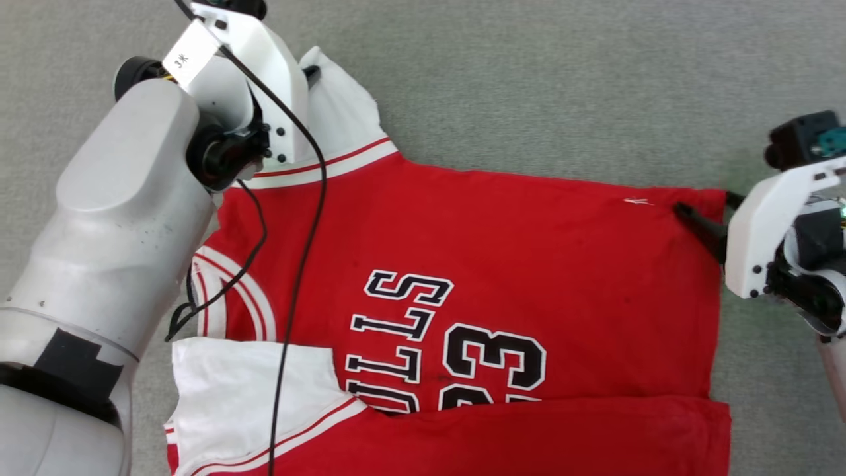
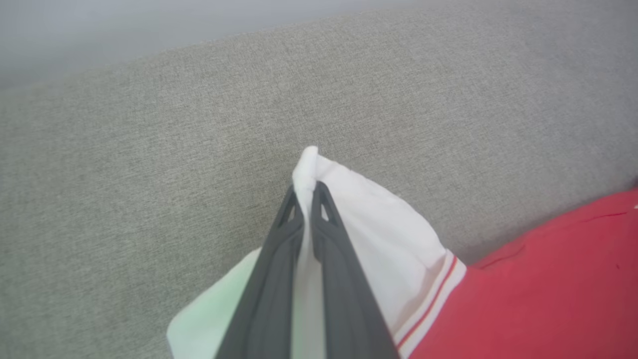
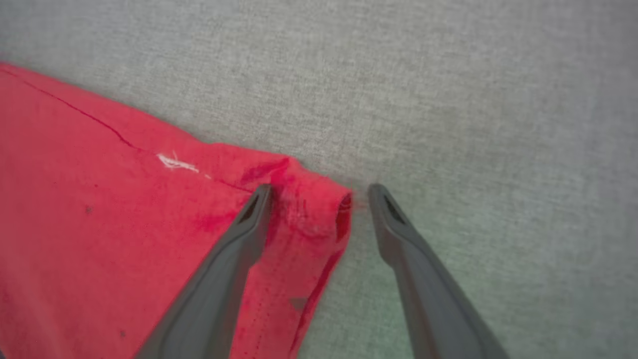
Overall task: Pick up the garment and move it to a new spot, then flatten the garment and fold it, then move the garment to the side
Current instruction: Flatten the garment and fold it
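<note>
Grey woven fabric surface (image 1: 529, 79) all around, with the garment (image 1: 502, 231) spread flat on it, front up. Black lettering (image 1: 396, 330) and number 23 (image 1: 496, 360) read sideways in the head view. The near long edge is folded over as a plain red strip (image 1: 562, 430), covering part of the print.

Left claw (image 2: 309, 192): fingers pressed together, pinching a bunched tip of the far white sleeve (image 2: 379, 234). Cloth pokes out past the fingertips, and the striped trim (image 2: 433, 294) sits just right of the fingers. In the head view the left arm (image 1: 125, 218) and its black cable (image 1: 297, 264) lie over the collar end.

Right claw (image 3: 319, 192): fingers wide apart, gripping nothing. It straddles the far hem corner (image 3: 309, 209), with one finger (image 3: 249, 224) resting on red cloth and the other finger (image 3: 394, 224) over bare grey surface just beside the edge. The head view shows the same at the garment's far right corner (image 1: 707, 206).

The second white sleeve (image 1: 251, 390) lies flat near the robot.
</note>
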You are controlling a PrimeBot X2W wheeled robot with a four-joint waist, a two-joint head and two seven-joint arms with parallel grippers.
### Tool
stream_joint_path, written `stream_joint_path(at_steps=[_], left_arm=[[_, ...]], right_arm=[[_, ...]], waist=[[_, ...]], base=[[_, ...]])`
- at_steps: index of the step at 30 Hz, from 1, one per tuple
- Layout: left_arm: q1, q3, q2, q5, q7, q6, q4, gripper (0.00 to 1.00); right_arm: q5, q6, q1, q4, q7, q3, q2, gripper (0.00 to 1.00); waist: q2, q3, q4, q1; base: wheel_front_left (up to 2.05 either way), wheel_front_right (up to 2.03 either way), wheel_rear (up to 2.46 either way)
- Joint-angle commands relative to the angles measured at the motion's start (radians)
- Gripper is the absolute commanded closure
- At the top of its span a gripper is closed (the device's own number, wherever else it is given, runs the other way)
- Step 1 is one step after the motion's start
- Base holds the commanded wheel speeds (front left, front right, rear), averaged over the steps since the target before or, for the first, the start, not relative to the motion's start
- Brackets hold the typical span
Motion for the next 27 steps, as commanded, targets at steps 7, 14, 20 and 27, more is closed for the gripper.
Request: stream_joint_path(at_steps=[7, 14, 20, 27], left_arm=[[0.03, -0.016, -0.009, -0.025, -0.035, -0.003, -0.038, 1.0], [0.059, -0.02, 0.011, -0.058, -0.066, -0.003, -0.069, 1.0], [0.141, -0.005, 0.042, -0.095, -0.138, -0.003, -0.116, 1.0], [0.334, 0.01, 0.102, -0.128, -0.219, 0.013, -0.221, 1.0]], right_arm=[[0.054, 0.0, -0.02, 0.15, 0.182, 0.112, -0.008, 0.91], [0.078, 0.0, -0.084, 0.154, 0.146, 0.099, -0.026, 1.0], [0.072, 0.0, -0.063, 0.082, 0.047, 0.053, -0.037, 1.0], [0.047, 0.0, 0.1, -0.008, -0.018, 0.012, -0.021, 1.0]], waist=[[0.0, 0.016, 0.037, -0.0002], [0.0, -0.011, 0.048, -0.0002], [0.0, -0.084, 0.056, -0.0002], [0.0, -0.195, 0.063, -0.0002]], base=[[0.0, 0.0, 0.0], [0.0, 0.0, 0.0], [0.0, 0.0, 0.0], [0.0, 0.0, 0.0]])
